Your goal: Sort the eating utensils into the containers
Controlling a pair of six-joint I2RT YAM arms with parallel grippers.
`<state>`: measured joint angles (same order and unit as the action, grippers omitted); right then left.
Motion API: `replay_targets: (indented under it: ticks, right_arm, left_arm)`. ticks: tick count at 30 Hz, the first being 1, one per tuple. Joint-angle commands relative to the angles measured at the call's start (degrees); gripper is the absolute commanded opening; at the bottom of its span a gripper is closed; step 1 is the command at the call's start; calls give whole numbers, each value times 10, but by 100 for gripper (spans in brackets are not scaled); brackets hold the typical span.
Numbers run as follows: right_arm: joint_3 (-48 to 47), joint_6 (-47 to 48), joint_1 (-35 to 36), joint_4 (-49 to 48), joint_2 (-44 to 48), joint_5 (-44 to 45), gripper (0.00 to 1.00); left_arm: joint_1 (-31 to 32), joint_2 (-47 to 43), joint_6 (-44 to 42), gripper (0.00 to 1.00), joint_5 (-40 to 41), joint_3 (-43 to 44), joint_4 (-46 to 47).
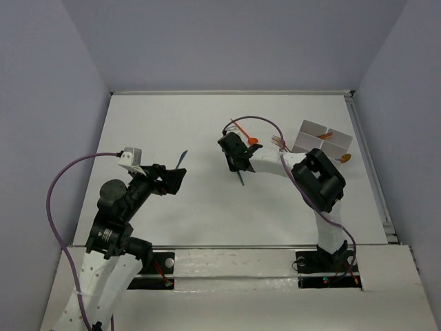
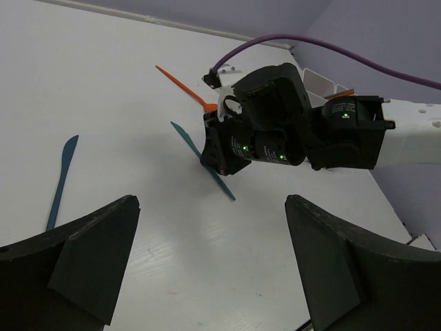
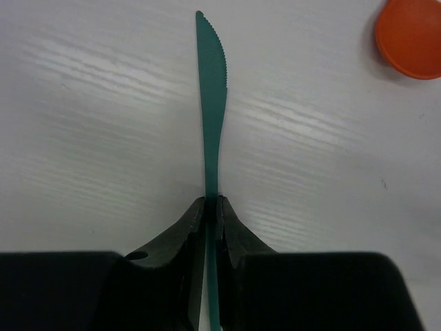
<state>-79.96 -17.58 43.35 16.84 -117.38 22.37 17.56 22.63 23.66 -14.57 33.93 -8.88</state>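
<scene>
The tightest spot for you is at the tray (image 1: 310, 129). It sits at the far right of the surface (image 1: 172, 124), close to the rail (image 1: 370, 172) along that edge. Left of the tray, the far half of the surface lies open up to the back wall (image 1: 227, 41), and the near middle is open too.

Your right end effector (image 3: 212, 203) is pinched nearly closed on the handle of the teal knife (image 3: 212, 103), well left of the tray. You cannot tell whether the knife is off the surface. Your left end effector (image 1: 172, 179) is spread wide with nothing in it, farther left of the tray again.

Count two knives: the teal knife, and a blue knife (image 1: 182, 158) just beyond the left end effector. One copper fork (image 1: 278, 142) lies just left of the tray. There are three orange pieces:
- a spoon (image 3: 410, 34) between the fork and the teal knife
- a tray piece (image 1: 326, 136) lying inside the tray
- a corner piece (image 1: 345, 158) just beside the tray's near right corner

There is one divided tray.

The surface is white. The back wall and the side walls (image 1: 41, 103) are pale lilac-grey.
</scene>
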Motion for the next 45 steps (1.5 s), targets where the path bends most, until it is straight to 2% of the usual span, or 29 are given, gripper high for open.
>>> replay_targets:
  ticks: [1,4,5,6,9,13,17,25,33,35,36,40,44,45]
  right_arm:
    - [34,58,-5,61,36,-60,15]
    - [32,81,-11,84,51,-76,19]
    - [26,90,-18,87,51,-98,29]
    - [22,91,-23,91,47,-110,34]
    - [3,95,-36,102,27,-141,42]
    - [-33,97,-49,127,-5,-156,43]
    - [-68,102,-49,158,-28,-162,40]
    - [-103,98,-49,220,-48,-160,26]
    - [-109,101,-31,277,-48,-136,22]
    - [-108,100,-31,285,-46,-136,16]
    - [-108,99,-31,285,-45,-138,7]
    - [-103,99,-31,278,-37,-136,7]
    - [-78,82,-31,205,30,-131,7]
    - [-58,76,-31,184,80,-132,7]
  left_arm:
    - [2,-4,-4,99,-5,17,25]
    - [2,-4,-3,99,-6,16,26]
    - [2,-4,-3,99,-6,16,26]
    - [2,-4,-3,99,-6,17,26]
    - [2,-4,-3,99,-6,16,26]
    - [2,-3,-3,99,-7,16,26]
    - [2,-4,-2,99,-7,16,26]
    - [2,-5,-3,99,-9,16,26]
    - [2,-10,-3,99,-9,17,27]
    - [2,-13,-3,99,-9,16,27]
    - [2,-13,-3,99,-9,16,27]
    - [2,-16,-3,99,-9,16,26]
    - [2,-20,-3,99,-8,16,26]
    - [2,-21,-2,99,-7,16,26]
